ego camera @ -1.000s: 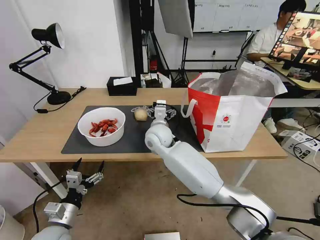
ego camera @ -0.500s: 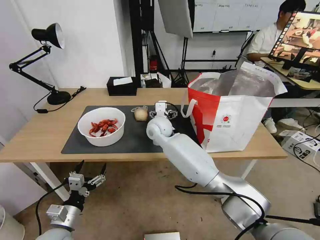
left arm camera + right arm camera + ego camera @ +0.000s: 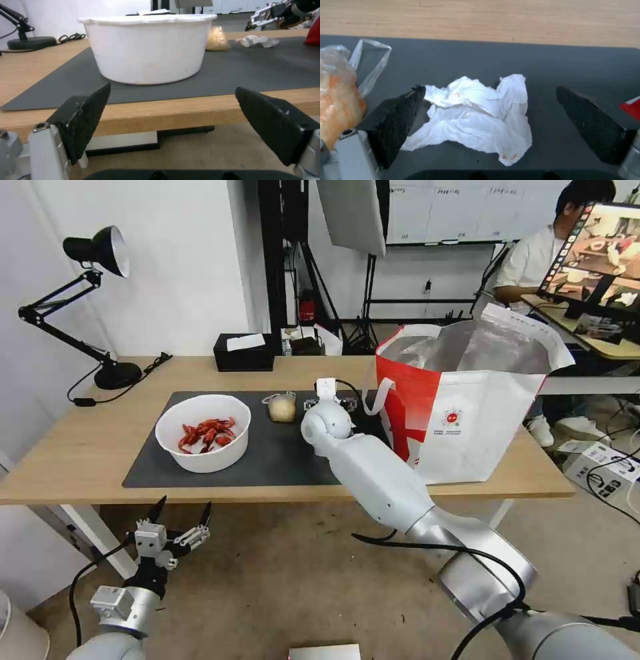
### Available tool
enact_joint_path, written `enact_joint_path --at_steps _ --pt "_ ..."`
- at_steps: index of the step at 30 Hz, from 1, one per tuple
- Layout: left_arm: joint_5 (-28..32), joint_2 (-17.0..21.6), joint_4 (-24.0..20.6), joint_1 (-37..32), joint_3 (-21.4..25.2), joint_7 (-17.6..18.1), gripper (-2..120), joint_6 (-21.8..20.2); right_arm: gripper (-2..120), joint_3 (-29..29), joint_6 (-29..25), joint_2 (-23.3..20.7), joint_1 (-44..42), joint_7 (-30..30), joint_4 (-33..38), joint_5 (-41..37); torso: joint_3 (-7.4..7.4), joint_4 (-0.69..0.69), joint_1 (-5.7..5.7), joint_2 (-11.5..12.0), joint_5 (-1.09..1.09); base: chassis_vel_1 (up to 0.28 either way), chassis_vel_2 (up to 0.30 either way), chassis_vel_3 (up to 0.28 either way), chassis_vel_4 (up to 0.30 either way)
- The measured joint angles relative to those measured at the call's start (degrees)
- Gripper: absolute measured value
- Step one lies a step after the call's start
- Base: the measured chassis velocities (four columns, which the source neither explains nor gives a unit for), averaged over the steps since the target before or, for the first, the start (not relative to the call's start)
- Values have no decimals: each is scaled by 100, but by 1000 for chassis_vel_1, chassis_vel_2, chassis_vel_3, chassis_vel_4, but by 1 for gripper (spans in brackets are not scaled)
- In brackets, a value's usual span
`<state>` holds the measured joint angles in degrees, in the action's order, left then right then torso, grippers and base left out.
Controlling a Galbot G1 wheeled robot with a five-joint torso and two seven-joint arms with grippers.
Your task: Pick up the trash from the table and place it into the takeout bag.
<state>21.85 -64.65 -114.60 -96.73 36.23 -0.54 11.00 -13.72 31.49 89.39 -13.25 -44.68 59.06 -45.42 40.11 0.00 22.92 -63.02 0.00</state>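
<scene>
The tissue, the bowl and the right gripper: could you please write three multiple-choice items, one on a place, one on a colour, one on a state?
1. Where does the tissue lie?
A. on the mat
B. in the bag
C. in the bowl

2. What colour are the shells in the bowl?
A. green
B. red
C. blue

3. How is the right gripper?
A. shut on the tissue
B. open over the tissue
C. inside the bag

Answers: 1 A, grey mat lies under it. 2 B, red shells. 3 B, fingers stand apart either side of it.
</scene>
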Motion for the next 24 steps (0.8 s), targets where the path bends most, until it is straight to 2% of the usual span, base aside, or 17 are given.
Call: enact_joint_path --at_steps 21,24 --pt "-7 -15 -4 -2 -67 0 100 2 100 102 155 11 32 452 -295 44 0 0 0 -1 0 0 0 0 0" --pt "-10 -19 -3 2 -95 0 100 2 97 111 156 13 30 493 -338 43 0 0 0 0 0 0 0 0 0"
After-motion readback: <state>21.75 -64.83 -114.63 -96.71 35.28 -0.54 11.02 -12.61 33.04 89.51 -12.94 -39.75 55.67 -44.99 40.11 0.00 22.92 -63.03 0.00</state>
